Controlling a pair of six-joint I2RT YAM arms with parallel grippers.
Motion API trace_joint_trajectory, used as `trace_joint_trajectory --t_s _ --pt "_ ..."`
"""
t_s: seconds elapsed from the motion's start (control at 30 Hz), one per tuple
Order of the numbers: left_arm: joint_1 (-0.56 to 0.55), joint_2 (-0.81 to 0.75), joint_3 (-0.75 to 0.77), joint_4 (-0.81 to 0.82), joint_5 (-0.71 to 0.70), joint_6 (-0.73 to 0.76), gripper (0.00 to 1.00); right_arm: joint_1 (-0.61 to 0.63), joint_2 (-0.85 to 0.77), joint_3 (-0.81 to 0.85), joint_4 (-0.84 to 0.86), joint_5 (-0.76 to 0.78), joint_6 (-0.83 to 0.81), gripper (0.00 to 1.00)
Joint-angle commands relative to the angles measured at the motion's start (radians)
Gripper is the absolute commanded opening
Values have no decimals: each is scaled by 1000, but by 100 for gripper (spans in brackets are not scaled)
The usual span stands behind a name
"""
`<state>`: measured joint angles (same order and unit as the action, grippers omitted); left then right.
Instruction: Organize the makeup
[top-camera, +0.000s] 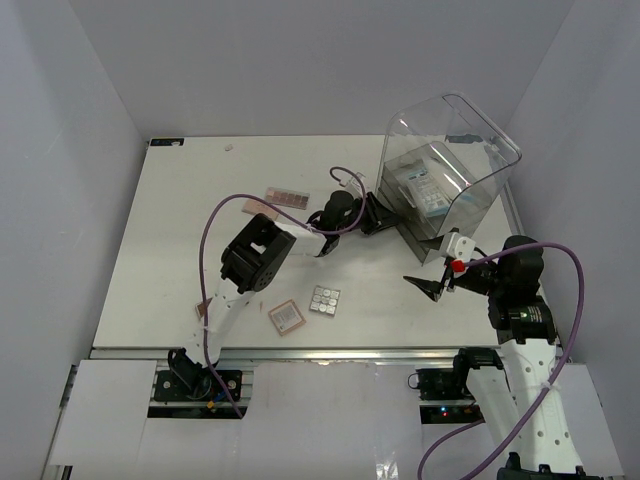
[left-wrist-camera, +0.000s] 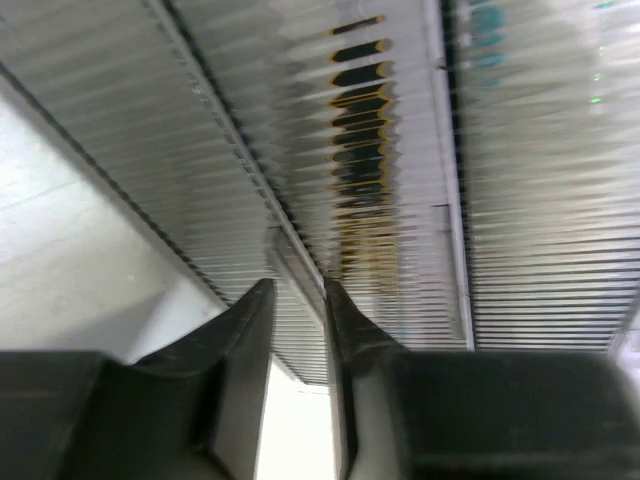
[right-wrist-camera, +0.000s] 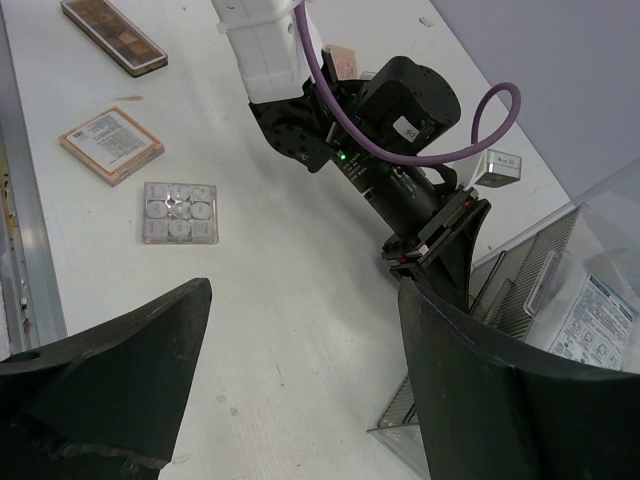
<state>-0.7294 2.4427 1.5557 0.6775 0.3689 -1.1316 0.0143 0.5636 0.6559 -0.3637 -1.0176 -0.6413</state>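
My left gripper is closed to a narrow gap on the ribbed edge of the clear plastic box at its open side; it also shows in the top view. A dark-gold piece shows blurred through the ribbed plastic. A white-blue packet lies inside the box. My right gripper is wide open and empty above bare table, near the box's front corner. The silvery grid palette, pinkish square compact and brown palette lie on the table. A pink palette lies at the back.
The left arm stretches across the table's middle, its purple cable looping above. The box's ribbed base juts toward my right gripper. Grey walls close the table on three sides. A metal rail runs along the front edge.
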Motion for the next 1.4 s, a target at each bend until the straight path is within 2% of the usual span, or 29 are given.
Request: trace_joint_trajectory --t_s 0.0,0.13,0.37,0.53,0.77,0.87,0.93,1.07,1.13,1.23,1.3,1.37 --pt "1 7 21 17 -26 -12 31 -23 -2 -6 38 -19 17 82" --pt "2 2 0 39 -11 -16 21 -37 3 -9 38 -18 19 81" --pt "24 -61 -114 95 13 -4 14 -55 8 -16 40 -21 19 81" --pt "55 -185 -285 140 41 47 12 -68 19 -22 40 -21 17 82" --pt "89 -386 -508 92 93 187 14 -73 42 -30 42 -33 8 83" --pt "102 -421 -548 69 108 202 23 -73 49 -36 43 -44 2 84" --pt "107 -429 -549 43 119 207 37 -73 59 -42 43 -62 -8 86" --pt "124 -443 -526 -19 133 221 55 -73 75 -52 27 -79 -30 98" --pt "130 -477 -519 -62 121 253 62 -71 90 -46 -12 -93 -72 95" --pt "145 -538 -515 -146 119 335 68 -66 141 -9 -144 -134 -209 90" --pt "165 -606 -517 -194 120 384 70 -43 180 29 -249 -136 -373 90" --pt "186 -678 -522 -258 117 442 73 8 232 80 -334 -103 -467 90"
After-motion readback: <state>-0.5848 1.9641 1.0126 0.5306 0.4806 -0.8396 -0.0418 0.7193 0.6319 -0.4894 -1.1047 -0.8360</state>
